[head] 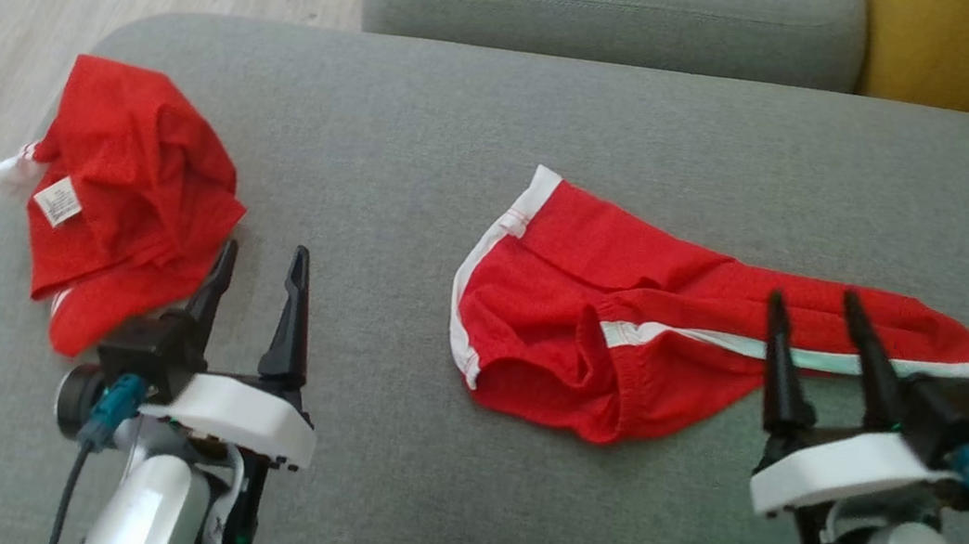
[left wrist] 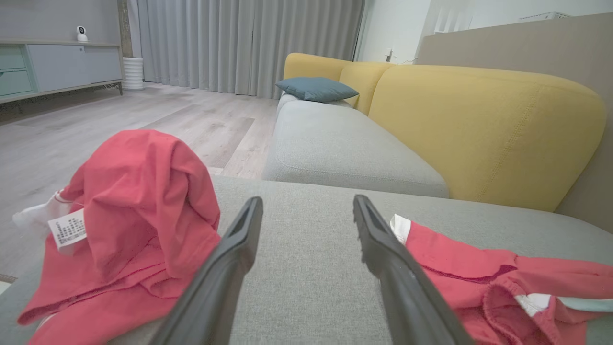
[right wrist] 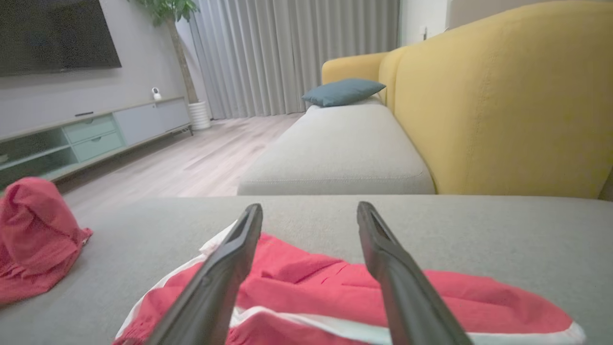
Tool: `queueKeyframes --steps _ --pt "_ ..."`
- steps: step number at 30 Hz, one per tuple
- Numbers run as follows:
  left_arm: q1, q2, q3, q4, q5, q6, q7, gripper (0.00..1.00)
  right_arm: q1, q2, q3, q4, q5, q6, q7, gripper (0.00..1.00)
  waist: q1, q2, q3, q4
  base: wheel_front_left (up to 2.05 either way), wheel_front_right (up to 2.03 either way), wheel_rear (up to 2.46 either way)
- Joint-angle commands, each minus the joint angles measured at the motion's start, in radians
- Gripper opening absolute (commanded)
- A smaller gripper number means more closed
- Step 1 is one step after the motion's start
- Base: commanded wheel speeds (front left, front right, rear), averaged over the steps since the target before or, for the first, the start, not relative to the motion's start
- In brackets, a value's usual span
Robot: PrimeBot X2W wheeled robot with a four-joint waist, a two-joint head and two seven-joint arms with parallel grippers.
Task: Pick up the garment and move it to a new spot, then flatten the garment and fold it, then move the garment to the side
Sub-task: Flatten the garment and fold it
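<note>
Fingers (head: 781,377) of the right gripper (head: 814,299) stand spread and empty over the right end of the red mesh shorts with white trim (head: 556,300). The shorts lie rumpled mid-way across the broad grey fabric sofa seat (head: 468,111), apparently placed clear for flattening. A crumpled red garment with a white label (head: 133,170) sits at the seat's left edge. Both arms reach forward low, and the left gripper (head: 264,251) is likewise spread and empty beside that heap.

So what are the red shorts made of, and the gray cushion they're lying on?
The red shorts look like thin, soft sports cloth, probably a fine mesh knit: they crumple in loose folds, show a faint dotted weave, and have no shine. The gray cushion looks like thicker woven cloth, matte and slightly speckled.
</note>
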Motion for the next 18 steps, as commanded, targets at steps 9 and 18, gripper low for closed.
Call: queueKeyframes --steps 9,18 --pt "-0.072 0.004 -0.003 -0.034 -0.014 0.004 -0.012 1.0 -0.183 -0.002 0.12 0.038 -0.086 0.008 0.09 1.0 0.0 0.0 0.076 0.09 0.0 0.0 0.0" --pt "-0.125 0.004 -0.076 -0.024 -0.061 0.019 -0.012 1.0 -0.441 -0.072 0.234 0.344 -0.095 0.008 0.235 1.0 0.0 0.0 0.169 0.228 0.0 0.0 0.0"
